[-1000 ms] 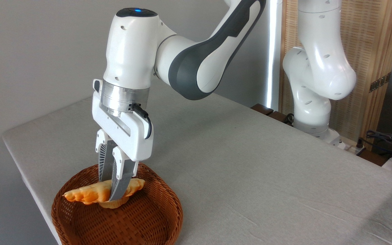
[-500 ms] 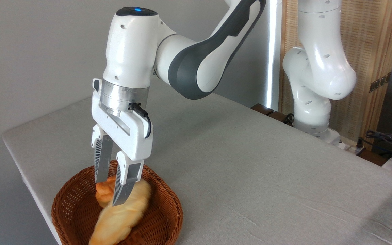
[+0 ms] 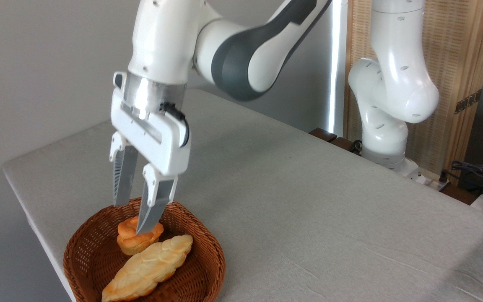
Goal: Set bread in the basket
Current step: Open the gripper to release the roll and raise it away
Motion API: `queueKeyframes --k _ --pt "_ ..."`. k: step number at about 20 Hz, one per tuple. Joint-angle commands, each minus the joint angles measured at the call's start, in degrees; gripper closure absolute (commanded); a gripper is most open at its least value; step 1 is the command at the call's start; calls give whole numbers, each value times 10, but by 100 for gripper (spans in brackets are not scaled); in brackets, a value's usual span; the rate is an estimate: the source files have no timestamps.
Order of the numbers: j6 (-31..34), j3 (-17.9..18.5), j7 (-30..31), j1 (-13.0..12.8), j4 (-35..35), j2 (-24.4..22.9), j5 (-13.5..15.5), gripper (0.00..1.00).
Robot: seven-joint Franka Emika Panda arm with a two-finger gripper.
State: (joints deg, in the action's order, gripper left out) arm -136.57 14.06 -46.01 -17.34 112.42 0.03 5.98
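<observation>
From my seat the job looks done. The basket [image 3: 86,256] sits at the near left corner of the table [image 3: 308,201], and the bread [image 3: 149,268] lies flat inside it, slanting from the near-left rim up toward the right wall. Nothing holds it. Just behind it, touching or nearly so, is a small round bun [image 3: 134,241], also in the basket. My gripper [image 3: 130,218] hangs above the bun with jaws apart and empty; the nearer fingertip overlaps the bun in the picture, but I can't say whether it touches. What's left, I judge, is only to lift clear.

Hard to make out: the near edge of the basket and the bread's low tip are cut off by the bottom of the picture, so I can't confirm that end sits inside the rim. The arm's upper part is blurred. Far right, a tangle of cables [image 3: 476,176] runs out of view.
</observation>
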Motion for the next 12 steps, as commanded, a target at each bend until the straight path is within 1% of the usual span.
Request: queueKeyframes --k 1,7,9,10,11,12 --pt "82 4 20 -3 -22 -25 4 0" --pt "166 -1 57 -4 -61 -24 1 0" --pt "210 -3 73 -4 -69 -23 -10 0" --pt "232 -5 74 -6 -70 -22 -22 0" --pt "245 -6 74 -7 -69 -22 -26 0" --pt "274 -6 80 -10 -69 -21 -33 0"
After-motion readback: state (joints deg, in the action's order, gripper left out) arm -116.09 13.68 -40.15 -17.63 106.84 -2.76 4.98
